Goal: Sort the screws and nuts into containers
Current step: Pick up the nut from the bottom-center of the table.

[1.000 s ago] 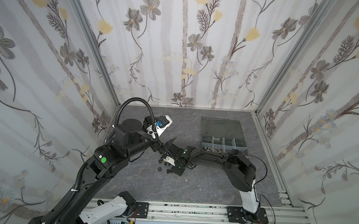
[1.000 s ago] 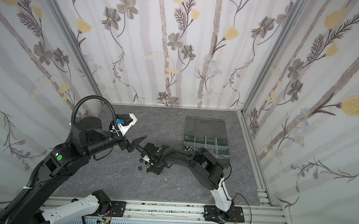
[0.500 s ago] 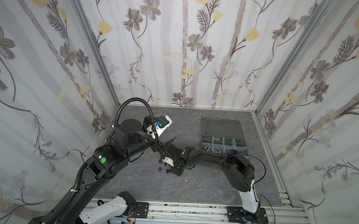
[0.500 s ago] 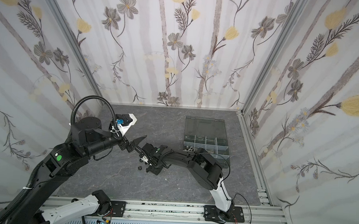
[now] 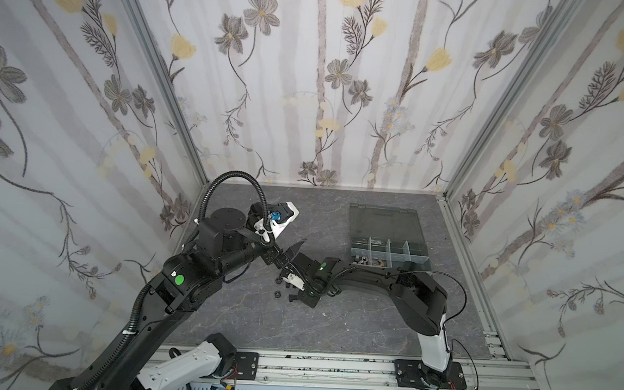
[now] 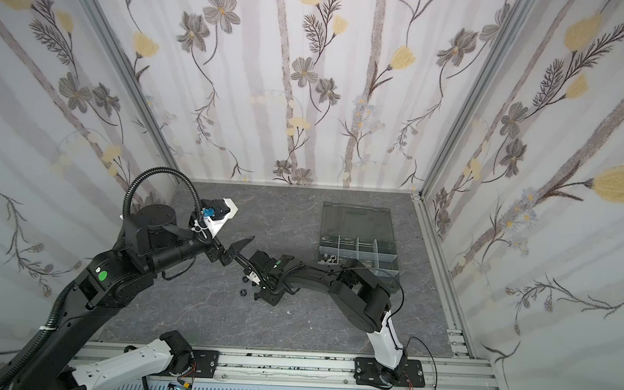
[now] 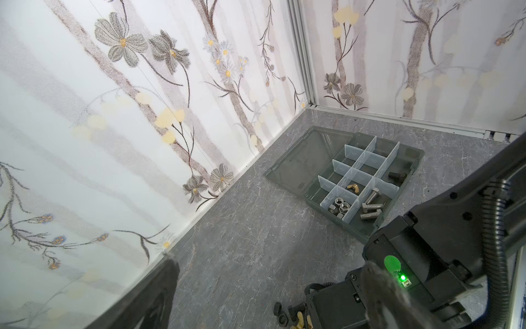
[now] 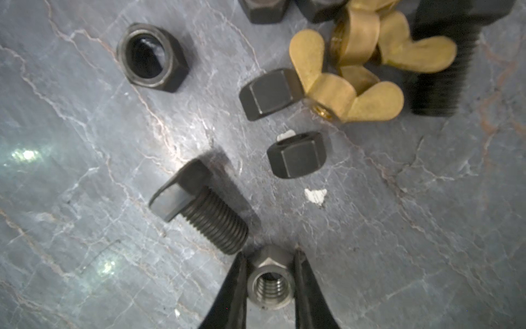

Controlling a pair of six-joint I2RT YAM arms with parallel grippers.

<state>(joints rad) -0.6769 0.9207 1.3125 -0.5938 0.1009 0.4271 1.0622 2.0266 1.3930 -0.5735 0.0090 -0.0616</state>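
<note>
Top views: my right arm [image 5: 372, 279] stretches out to mid-bench [image 5: 332, 332]. The organizer box [image 5: 386, 222] sits behind it on its own side, so it's the nearer arm.

Left wrist: my left fingers [image 7: 159, 290] are spread wide, holding nothing. There are silver nuts in one compartment [image 7: 359, 202].

Right wrist: my right fingers [image 8: 230, 296] pinch a silver nut [image 8: 269, 284] across its flats, bore pointing at the camera, black screw [image 8: 199, 210] just beside.

No legible words, numbers or brand names in any view, small embossed mark [image 7: 300, 186] near a corner of the organizer box lid [image 7: 310, 159], too small to read, tiny square code-like sign [image 7: 407, 282] beside the green light on the right arm [image 7: 444, 228], unreadable
</note>
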